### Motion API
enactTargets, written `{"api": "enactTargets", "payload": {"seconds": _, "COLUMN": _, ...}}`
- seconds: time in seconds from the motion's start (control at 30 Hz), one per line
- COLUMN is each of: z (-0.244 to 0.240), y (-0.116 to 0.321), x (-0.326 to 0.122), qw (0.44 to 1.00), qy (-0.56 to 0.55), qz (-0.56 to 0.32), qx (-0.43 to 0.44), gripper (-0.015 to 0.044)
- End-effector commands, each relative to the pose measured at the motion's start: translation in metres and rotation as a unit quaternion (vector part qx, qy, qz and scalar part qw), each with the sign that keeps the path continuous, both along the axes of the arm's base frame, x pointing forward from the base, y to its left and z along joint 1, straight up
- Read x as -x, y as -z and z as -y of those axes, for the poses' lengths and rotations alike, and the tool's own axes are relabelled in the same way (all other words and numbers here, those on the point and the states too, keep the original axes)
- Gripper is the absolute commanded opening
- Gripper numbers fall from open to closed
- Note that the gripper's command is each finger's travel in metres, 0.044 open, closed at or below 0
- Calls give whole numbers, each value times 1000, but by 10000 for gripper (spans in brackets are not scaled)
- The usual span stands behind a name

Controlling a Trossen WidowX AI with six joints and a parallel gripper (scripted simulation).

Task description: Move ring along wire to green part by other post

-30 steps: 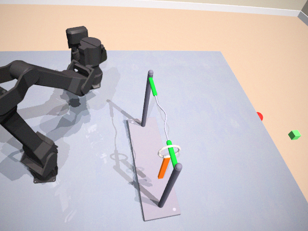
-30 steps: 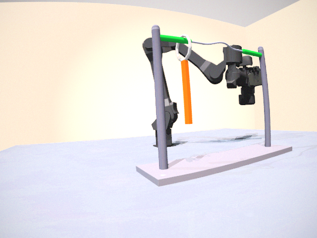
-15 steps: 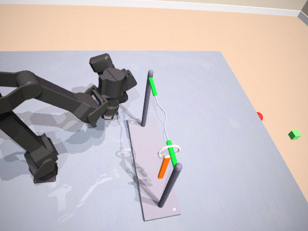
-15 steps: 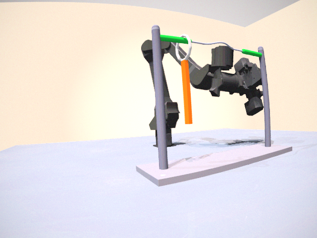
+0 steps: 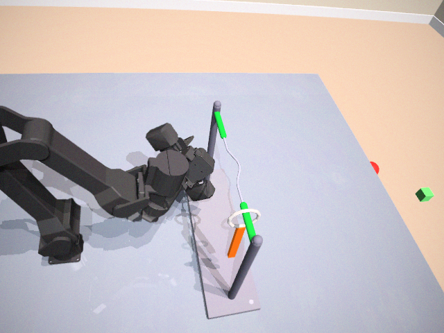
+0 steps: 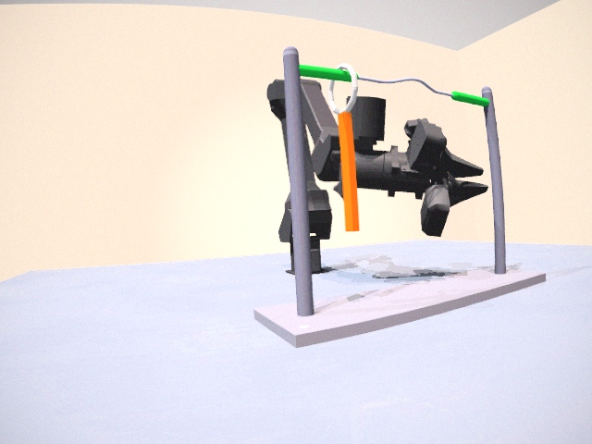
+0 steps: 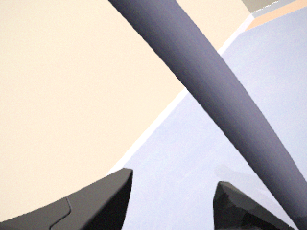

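The white ring (image 5: 259, 215) (image 6: 354, 92) hangs around the near green part (image 5: 250, 226) (image 6: 317, 72) of the wire. Its orange handle (image 5: 236, 242) (image 6: 349, 172) points down beside the near post (image 5: 245, 269) (image 6: 297, 191). The thin grey wire (image 5: 238, 172) (image 6: 391, 81) runs to the far green part (image 5: 220, 125) (image 6: 470, 98) at the far post (image 5: 212, 136) (image 6: 496, 191). My gripper (image 6: 485, 179) (image 7: 175, 186) is partly open and empty, below wire height, on the arm's side of the frame near the far post. Its fingers are partly hidden in the top view.
A post (image 7: 206, 86), apparently the far one, crosses the wrist view diagonally, beyond the right finger. Both posts stand on a pale base board (image 5: 229, 309) (image 6: 363, 313). A red object (image 5: 374, 167) and a green cube (image 5: 424, 194) lie far right.
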State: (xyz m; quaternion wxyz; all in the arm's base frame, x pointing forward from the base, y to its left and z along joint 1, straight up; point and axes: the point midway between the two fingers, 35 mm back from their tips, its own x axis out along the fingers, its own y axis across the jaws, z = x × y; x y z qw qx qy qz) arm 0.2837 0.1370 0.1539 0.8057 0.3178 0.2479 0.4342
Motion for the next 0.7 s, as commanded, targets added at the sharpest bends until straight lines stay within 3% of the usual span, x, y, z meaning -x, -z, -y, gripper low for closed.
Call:
{"api": "enactTargets", "payload": {"seconds": 0.0, "z": 30, "y": 6, "x": -4, "qw": 998, "qy": 49, "qz": 38, "qx": 29, "gripper": 160}}
{"api": "enactTargets", "payload": {"seconds": 0.67, "z": 181, "y": 47, "x": 21, "qw": 916, "qy": 286, "qz": 151, "qx": 239, "gripper": 160}}
